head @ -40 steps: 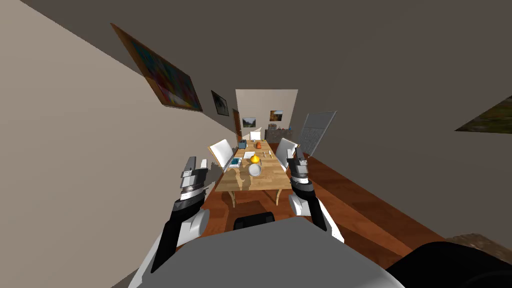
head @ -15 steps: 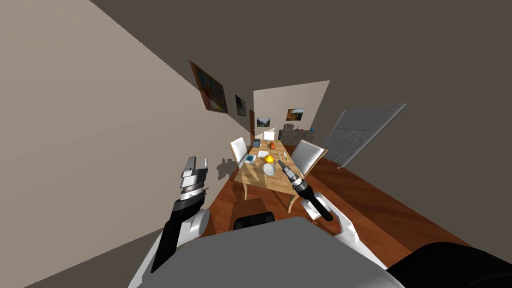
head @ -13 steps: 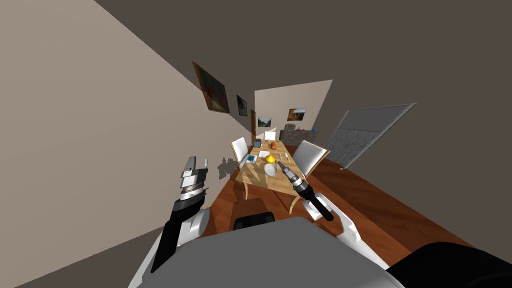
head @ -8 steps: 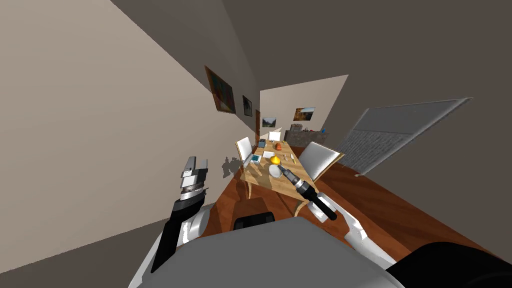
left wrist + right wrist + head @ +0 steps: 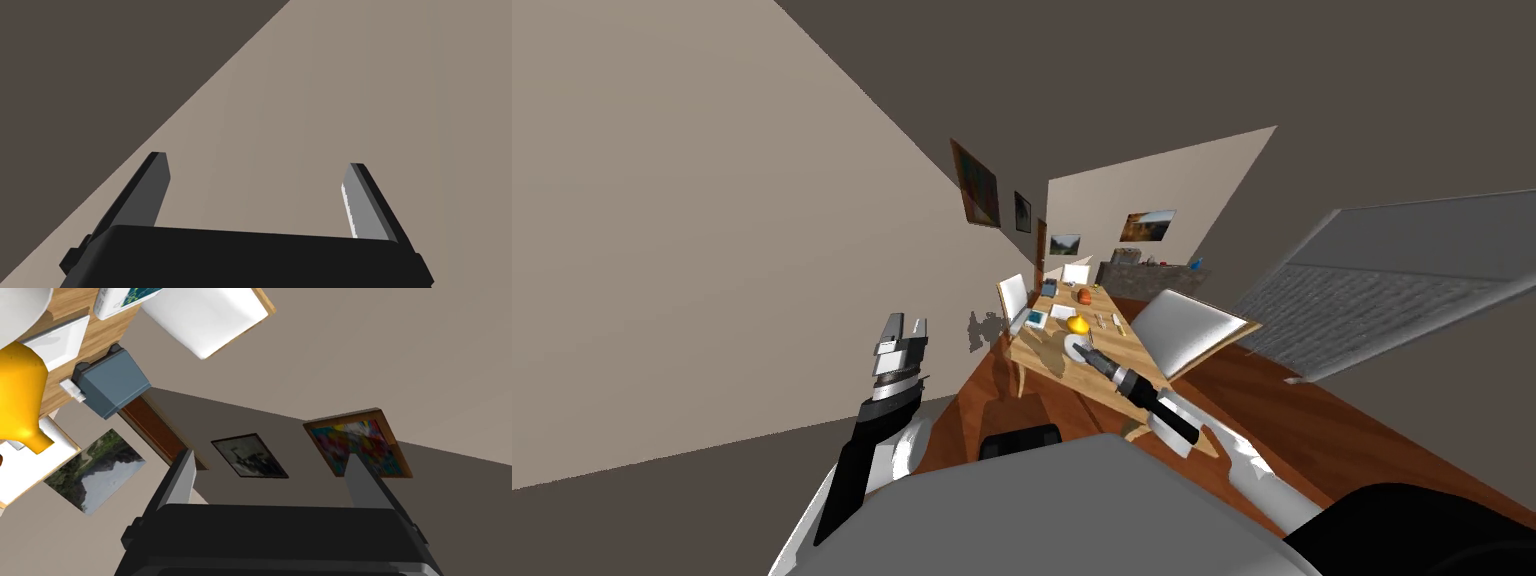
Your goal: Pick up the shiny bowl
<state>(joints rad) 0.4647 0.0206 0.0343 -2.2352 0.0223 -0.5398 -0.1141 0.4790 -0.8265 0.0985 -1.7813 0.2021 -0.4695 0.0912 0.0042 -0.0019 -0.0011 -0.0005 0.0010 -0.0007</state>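
wooden table [image 5: 1045,360], pale bowl [image 5: 1073,344] on it, beige wall [image 5: 712,250], red-brown floor [image 5: 1312,430]

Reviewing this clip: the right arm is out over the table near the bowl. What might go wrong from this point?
1. The right gripper is open but points past the bowl. The bowl lies off to one side of the fingers, not between them, so closing now would likely catch nothing.
2. The yellow vase stands close beside the bowl, and a sideways correction may knock it over.

Flat, even light; faint shadows on table [image 5: 1047,353]; walls splay.
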